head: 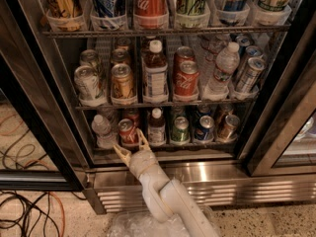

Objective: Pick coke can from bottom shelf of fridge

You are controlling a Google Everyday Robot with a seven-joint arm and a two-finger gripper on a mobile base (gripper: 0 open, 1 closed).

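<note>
The coke can is a small red can with a silver top, standing at the front of the bottom shelf of the fridge, second from the left. My gripper is right in front of and just below the can, at the shelf's front rail. Its two pale fingers are spread apart, one fingertip to the left and one at the can's right side. Nothing is between them.
On the bottom shelf a water bottle stands left of the coke can, a dark bottle right of it, then a green can and more cans. Upper racks hold cans and bottles. Cables lie on the floor at left.
</note>
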